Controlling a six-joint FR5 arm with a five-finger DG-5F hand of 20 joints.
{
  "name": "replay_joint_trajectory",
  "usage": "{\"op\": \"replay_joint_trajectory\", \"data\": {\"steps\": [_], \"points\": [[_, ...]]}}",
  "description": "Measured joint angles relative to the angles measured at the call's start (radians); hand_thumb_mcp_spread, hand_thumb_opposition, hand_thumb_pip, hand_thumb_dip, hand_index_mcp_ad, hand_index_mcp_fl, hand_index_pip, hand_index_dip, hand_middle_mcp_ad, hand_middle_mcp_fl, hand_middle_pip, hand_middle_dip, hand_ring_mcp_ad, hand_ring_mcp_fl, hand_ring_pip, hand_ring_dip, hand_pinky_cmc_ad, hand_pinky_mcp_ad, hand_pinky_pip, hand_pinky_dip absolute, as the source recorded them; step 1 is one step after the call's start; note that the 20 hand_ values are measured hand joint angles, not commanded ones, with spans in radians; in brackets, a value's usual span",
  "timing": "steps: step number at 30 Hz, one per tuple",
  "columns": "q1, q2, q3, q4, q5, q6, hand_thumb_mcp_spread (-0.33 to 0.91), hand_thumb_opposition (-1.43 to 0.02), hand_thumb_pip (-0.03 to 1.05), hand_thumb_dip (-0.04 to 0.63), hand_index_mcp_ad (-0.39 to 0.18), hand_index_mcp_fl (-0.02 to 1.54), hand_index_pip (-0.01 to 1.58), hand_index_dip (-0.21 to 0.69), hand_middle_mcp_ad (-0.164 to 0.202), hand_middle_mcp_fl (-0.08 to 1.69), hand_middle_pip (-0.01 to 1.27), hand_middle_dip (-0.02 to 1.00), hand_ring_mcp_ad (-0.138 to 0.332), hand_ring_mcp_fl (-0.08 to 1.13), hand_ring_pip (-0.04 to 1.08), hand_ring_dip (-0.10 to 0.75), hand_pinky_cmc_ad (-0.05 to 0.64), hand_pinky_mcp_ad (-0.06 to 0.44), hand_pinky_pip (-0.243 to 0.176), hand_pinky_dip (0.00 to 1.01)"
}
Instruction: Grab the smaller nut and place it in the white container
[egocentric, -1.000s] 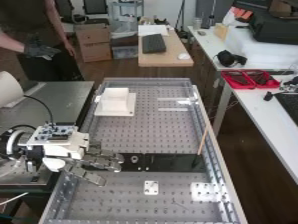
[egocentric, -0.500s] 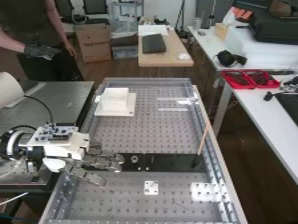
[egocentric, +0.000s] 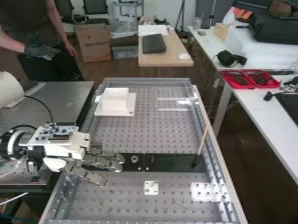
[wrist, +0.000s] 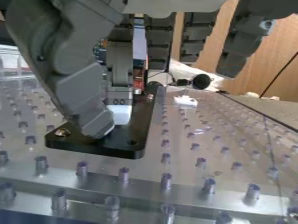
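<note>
I'm holding my robot hand (egocentric: 65, 149) low at the black bar (egocentric: 174, 162), unable to tell whether it's gripping anything or where the smaller nut is sitting. I'm expecting light, stiff, possibly slippery metal, so I'm favouring pinching opposite sides.

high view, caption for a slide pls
Hand over the black bar, near the bearing, with the white container farther up the bench.
</note>
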Motion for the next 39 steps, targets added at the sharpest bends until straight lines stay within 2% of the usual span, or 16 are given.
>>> {"op": "replay_joint_trajectory", "data": {"steps": [39], "points": [[0.012,0.023,0.012,-0.028,-0.008,-0.003,0.39,-0.88,0.75,0.222,-0.138,0.25,1.54,0.072,0.051,0.06,0.13,0.23,0.115,0.0,0.1,0.122,0.321,0.281,0.038,0.18]]}}
